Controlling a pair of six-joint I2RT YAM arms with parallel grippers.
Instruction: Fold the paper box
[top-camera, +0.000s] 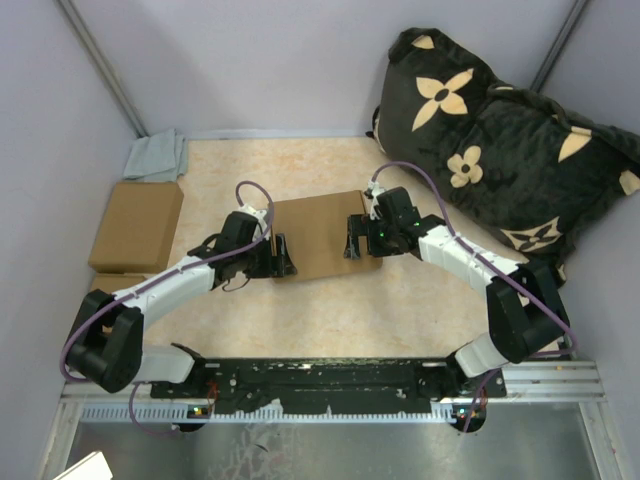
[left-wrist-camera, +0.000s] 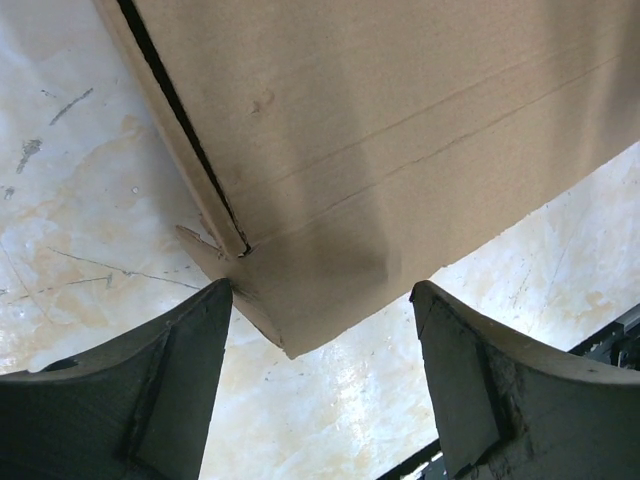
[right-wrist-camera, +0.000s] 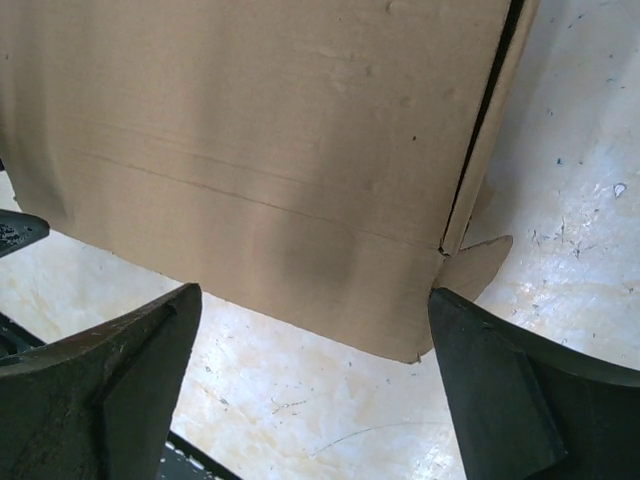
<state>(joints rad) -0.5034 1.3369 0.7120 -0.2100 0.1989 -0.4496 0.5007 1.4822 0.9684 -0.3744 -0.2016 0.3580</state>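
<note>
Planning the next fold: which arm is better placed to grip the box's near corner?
Left, narrowly. Both hands are open around a corner of the box, but the corner sits centred in the left hand and off-centre in the right hand.

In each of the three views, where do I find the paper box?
Top external: paper box lies at the centre of the table.
Left wrist: the box fills the top and right.
Right wrist: the box fills the top and left.
Shared landmark: the pale marbled table under it.
</note>
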